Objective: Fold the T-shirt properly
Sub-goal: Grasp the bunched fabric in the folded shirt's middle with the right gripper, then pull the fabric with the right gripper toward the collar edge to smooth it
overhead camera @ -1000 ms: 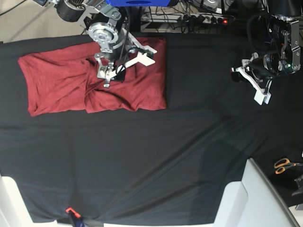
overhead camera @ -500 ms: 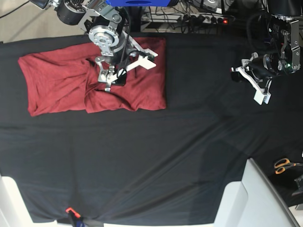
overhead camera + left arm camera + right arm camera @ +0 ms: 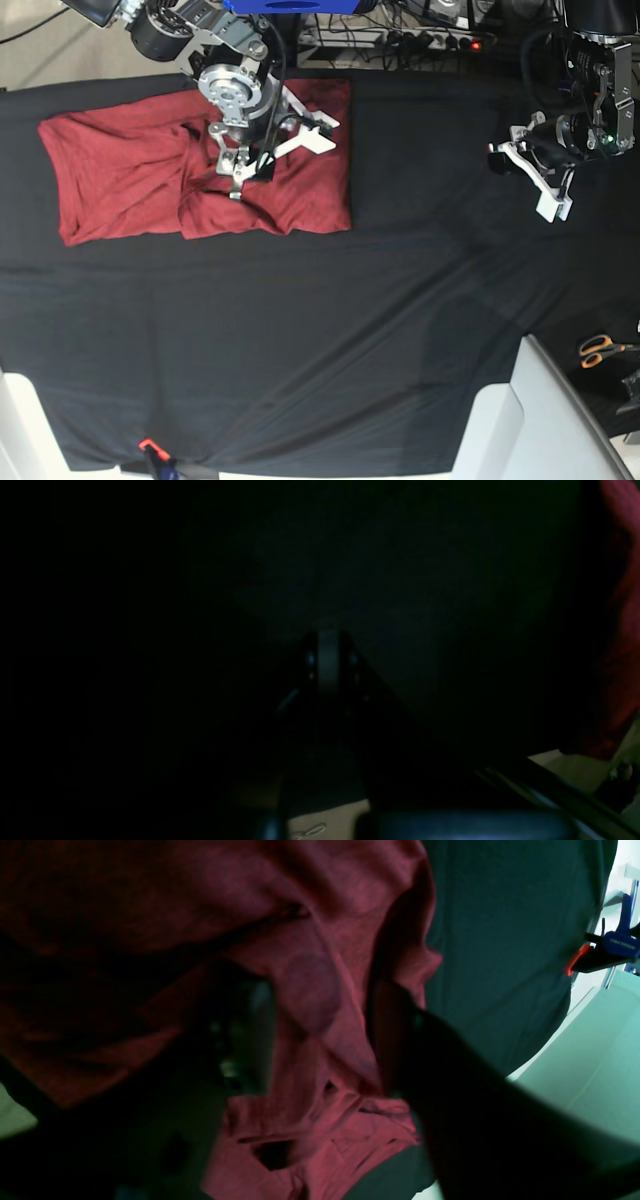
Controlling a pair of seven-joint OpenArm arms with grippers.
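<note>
The brick-red T-shirt (image 3: 120,170) lies partly folded and rumpled at the far left of the black-covered table (image 3: 350,320). My right gripper (image 3: 265,160) is down on its right half. In the right wrist view a raised fold of the T-shirt (image 3: 310,985) fills the gap in my right gripper (image 3: 320,1040), not yet pinched between the two dark fingers. My left gripper (image 3: 550,205) hangs shut and empty over bare black cloth at the far right. The left wrist view is very dark: the left gripper (image 3: 327,645) has its fingers together, and a strip of the T-shirt (image 3: 620,630) shows at the right edge.
Orange-handled scissors (image 3: 600,350) lie at the right edge. White panels (image 3: 545,420) stand at the near right and near left corners. An orange-and-blue clamp (image 3: 150,447) grips the front edge of the table cloth, and the clamp (image 3: 610,947) also shows in the right wrist view.
My right gripper has shifted slightly right and toward me over the shirt, and its jaws have narrowed around a fold of cloth. The left arm has not moved.
</note>
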